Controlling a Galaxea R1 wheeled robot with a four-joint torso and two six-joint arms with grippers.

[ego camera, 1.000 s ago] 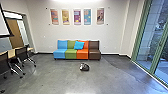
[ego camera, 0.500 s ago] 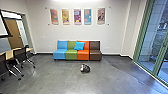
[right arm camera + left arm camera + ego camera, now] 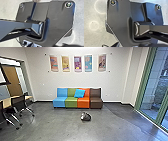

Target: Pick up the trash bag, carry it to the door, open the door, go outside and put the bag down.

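The trash bag (image 3: 85, 116), a small dark bundle with a pale patch on its left side, rests on the grey floor in front of the sofa in the head view. Tall green-framed glass (image 3: 153, 94), with a paved outdoor area behind it, stands along the right side; which part of it opens I cannot tell. At the lower edge of the left wrist view is a dark pointed part that may belong to my left gripper (image 3: 114, 44). A similar dark tip, perhaps of my right gripper (image 3: 32, 44), appears low in the right wrist view. The state of both is unclear.
A sofa (image 3: 83, 102) in blue, green, orange and brown stands against the back wall, a blue cushion (image 3: 79, 93) on it. Black chairs (image 3: 18, 107) and a light tabletop (image 3: 7, 102) are at the left. Beyond them a wooden door (image 3: 13, 80) shows.
The head view has shifted slightly with the robot's motion. The bag and sofa appear a little farther right and lower in it, and the bag lies on the floor as before.
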